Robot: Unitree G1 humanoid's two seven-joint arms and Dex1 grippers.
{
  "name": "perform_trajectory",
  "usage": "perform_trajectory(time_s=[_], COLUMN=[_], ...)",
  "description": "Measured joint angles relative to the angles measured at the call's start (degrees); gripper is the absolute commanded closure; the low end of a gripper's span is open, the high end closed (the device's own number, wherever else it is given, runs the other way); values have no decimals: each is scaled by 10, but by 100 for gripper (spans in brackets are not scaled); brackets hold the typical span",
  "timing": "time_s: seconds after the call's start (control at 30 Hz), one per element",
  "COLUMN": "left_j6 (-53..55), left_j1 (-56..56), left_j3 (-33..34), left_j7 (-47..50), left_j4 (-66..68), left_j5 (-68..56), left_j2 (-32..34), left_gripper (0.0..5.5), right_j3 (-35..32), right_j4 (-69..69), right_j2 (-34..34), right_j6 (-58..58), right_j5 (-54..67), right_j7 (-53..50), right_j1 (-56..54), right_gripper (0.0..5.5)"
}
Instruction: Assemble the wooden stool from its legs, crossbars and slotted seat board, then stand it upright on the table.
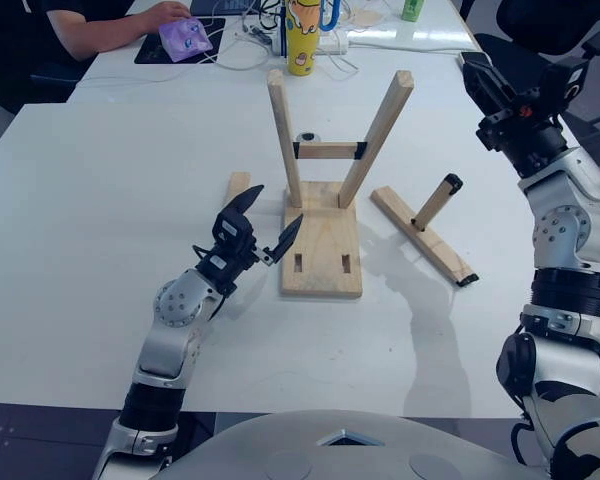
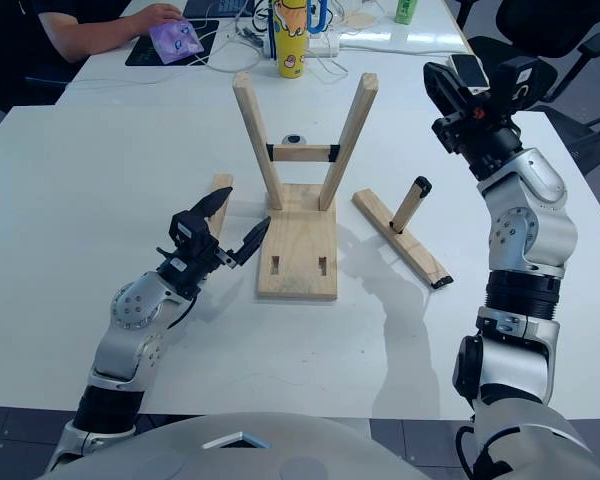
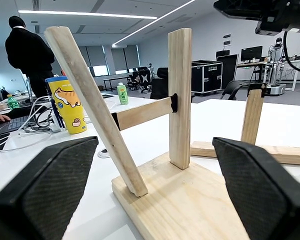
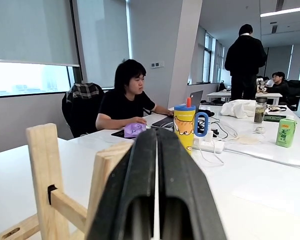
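Note:
The slotted seat board (image 1: 322, 262) lies flat mid-table. Two wooden legs (image 1: 284, 135) stand up from its far end, splayed and joined by a crossbar (image 1: 328, 151). To its right a third leg (image 1: 423, 236) lies flat with a short crossbar (image 1: 436, 202) sticking up from it. Another wooden piece (image 1: 238, 184) lies left of the board. My left gripper (image 1: 279, 204) hovers open at the board's left edge; its pads (image 3: 45, 190) frame the upright legs (image 3: 180, 97) with nothing between them. My right gripper (image 2: 435, 78) is raised at the far right, shut and holding nothing, its fingers (image 4: 156, 190) pressed together.
At the table's far edge stand a yellow cup (image 1: 301, 40), cables (image 1: 242, 48) and a green carton (image 1: 412, 8). A person's hand rests by a purple item (image 1: 184, 38) at the far left. A small round object (image 1: 307, 138) sits behind the legs. The near table is bare white.

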Motion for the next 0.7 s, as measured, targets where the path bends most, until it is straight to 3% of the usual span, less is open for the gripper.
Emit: perform_trajectory(time_s=[0.2,0.37,0.7], left_j6=[0,0,0], left_j1=[0,-7,-25], left_j3=[0,5,14], left_j7=[4,3,-1], left_j4=[2,8,22], left_j5=[1,1,-1], left_j2=[-5,-4,-5], left_gripper=[126,126,126], right_j3=[-13,45,62], right_j4=[9,70,97], right_j2=[9,26,10], right_j6=[-38,-53,-70], right_j5=[-9,-70,-109], right_j7=[-11,-16,-52], right_j1=[-37,71,52], right_gripper=[546,546,546])
